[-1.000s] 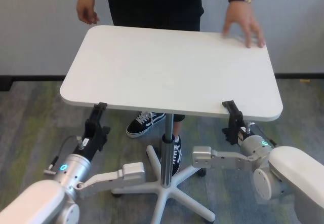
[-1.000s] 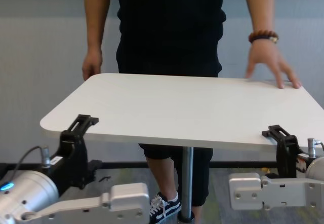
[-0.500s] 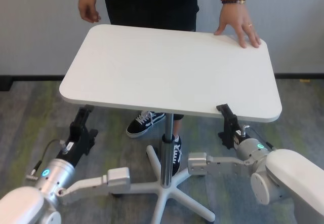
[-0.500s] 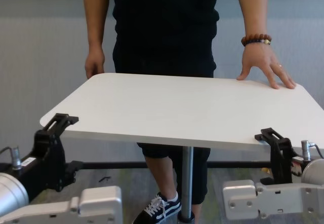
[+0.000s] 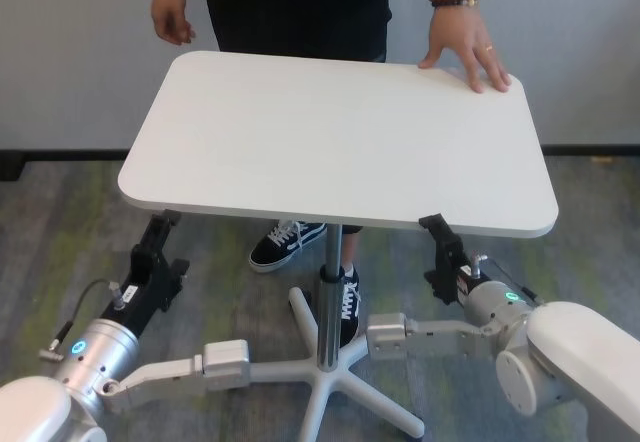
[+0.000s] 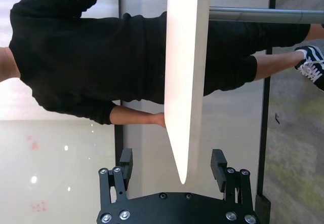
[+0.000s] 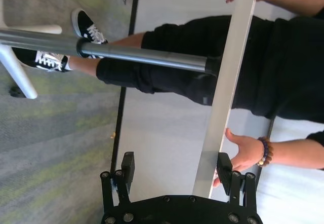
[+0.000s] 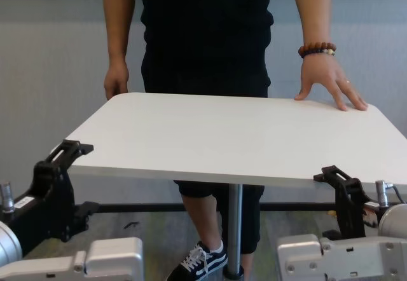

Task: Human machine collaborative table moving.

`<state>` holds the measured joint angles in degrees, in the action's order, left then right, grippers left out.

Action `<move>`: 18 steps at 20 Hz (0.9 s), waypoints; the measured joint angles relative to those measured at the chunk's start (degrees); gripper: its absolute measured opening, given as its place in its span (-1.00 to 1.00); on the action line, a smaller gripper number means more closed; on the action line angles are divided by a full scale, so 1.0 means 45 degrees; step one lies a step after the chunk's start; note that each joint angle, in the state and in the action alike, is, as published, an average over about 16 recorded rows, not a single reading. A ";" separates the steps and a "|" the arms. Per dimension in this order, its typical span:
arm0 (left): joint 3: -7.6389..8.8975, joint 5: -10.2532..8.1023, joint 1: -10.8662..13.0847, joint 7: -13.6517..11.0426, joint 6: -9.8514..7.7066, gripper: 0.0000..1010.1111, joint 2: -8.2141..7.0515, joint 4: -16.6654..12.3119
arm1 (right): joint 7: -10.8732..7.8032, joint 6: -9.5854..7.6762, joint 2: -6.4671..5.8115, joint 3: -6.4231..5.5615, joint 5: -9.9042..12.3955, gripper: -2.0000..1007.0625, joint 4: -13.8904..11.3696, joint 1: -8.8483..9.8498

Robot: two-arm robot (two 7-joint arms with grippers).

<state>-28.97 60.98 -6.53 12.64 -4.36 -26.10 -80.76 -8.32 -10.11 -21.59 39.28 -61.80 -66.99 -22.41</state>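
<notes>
The table (image 5: 340, 142) has a white top on a silver pole (image 5: 330, 252). The human (image 5: 295, 2) in black stands at its far side, the braceleted hand (image 5: 468, 52) flat on the far right corner and the other hand (image 5: 170, 12) hanging free. My left gripper (image 5: 160, 230) is open at the near left corner. In the left wrist view the table's edge (image 6: 185, 133) runs between the fingers (image 6: 126, 160), apart from both. My right gripper (image 5: 437, 230) is open at the near right edge, where the edge (image 7: 217, 133) lies close beside one finger (image 7: 224, 165).
The table's white star base (image 5: 340, 382) spreads on the grey-green carpet between my arms. The human's dark sneakers (image 5: 285, 242) stand just behind the pole. A grey wall (image 5: 80, 62) with a black skirting closes the far side.
Both grippers have slid leftward and drawn back along the near edge, the left from the edge to the corner. The human's braceleted hand has settled flat on the far right corner.
</notes>
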 joint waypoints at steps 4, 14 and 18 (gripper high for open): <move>0.0136 0.0037 0.0284 -0.0198 -0.0080 0.98 -0.0180 -0.0481 | -0.0278 -0.0030 -0.0245 0.0010 -0.0040 1.00 -0.0628 0.0264; 0.0589 0.0147 0.1151 -0.0705 -0.0408 0.98 -0.0643 -0.2017 | -0.0674 -0.0135 -0.0983 -0.0140 -0.0179 1.00 -0.2719 0.1180; 0.0864 0.0112 0.1531 -0.0855 -0.0485 0.98 -0.0828 -0.2740 | -0.0593 -0.0091 -0.1248 -0.0299 -0.0177 1.00 -0.3640 0.1589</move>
<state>-25.08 61.49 0.36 8.80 -6.54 -29.83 -93.09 -10.99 -10.52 -27.21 37.94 -62.59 -83.37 -15.26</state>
